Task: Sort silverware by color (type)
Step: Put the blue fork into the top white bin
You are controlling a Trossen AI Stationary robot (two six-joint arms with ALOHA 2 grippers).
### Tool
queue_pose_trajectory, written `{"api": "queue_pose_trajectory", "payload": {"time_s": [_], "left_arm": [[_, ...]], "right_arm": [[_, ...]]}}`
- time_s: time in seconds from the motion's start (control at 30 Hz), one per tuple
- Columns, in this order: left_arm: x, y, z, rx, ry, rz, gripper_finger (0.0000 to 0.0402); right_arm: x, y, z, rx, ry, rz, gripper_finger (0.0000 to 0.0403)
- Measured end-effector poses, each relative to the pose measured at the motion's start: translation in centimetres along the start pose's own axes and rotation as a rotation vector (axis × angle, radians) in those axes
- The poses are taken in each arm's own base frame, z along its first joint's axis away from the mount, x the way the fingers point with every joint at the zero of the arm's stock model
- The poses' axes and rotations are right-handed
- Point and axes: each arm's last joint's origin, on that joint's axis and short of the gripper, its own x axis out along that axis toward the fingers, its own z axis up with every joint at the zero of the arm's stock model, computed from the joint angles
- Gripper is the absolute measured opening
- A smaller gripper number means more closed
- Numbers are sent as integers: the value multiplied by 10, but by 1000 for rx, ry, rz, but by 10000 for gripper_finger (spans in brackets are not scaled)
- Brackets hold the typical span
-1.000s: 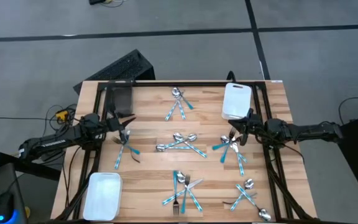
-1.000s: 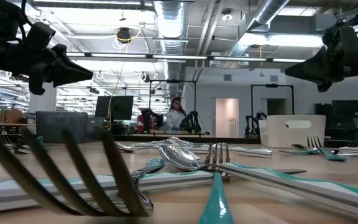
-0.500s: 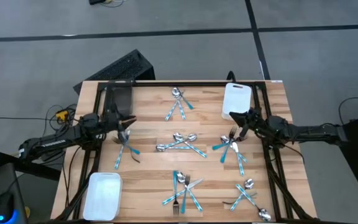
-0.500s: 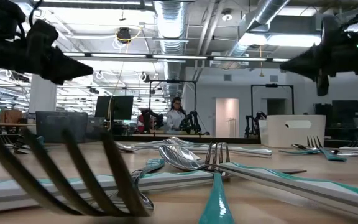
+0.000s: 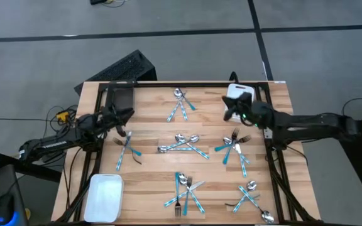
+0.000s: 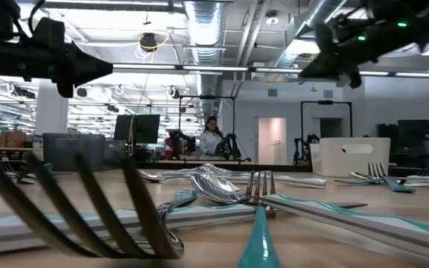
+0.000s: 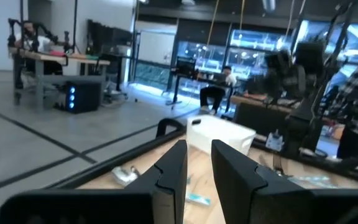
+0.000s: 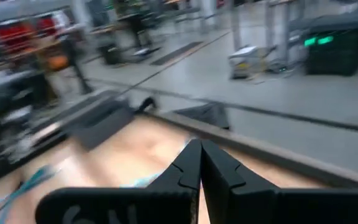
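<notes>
Silverware (image 5: 182,144) clusters, bare wood between

A grey floor (image 5: 168,25) is being crossed by dark lines. Long ceiling lights (image 6: 222,69) are shining, and a person (image 6: 211,140) is seen far behind.

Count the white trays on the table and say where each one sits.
2. One white tray sits at the table's near-left corner; the other white tray sits at the far right, partly hidden under the right gripper.
</notes>
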Motion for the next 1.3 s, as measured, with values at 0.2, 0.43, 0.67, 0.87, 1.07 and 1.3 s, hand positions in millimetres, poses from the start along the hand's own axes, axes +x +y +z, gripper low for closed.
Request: {"api": "queue_pose_trajectory", "payload": {"time_s": [0.2, 0.43, 0.67, 0.87, 1.07, 1.3], "left_arm": [[0, 1, -5, 39, 46, 30, 62], [0, 4, -5, 104, 42, 103, 64], [-1, 7, -6, 52, 40, 207, 71], [-2, 4, -14, -21, 125, 144, 71], [-1, 1, -16, -15, 145, 111, 71], [-2, 3, -15, 79, 128, 200, 71]], "right_arm": [[34, 7, 0, -62, 101, -13, 33], [96, 11, -17, -146, 372, -15, 47], [163, 24, -25, -229, 550, -8, 125], [205, 33, -33, -277, 657, -38, 172], [236, 35, -43, -322, 779, -55, 176], [273, 22, -39, -329, 943, -38, 166]]}}
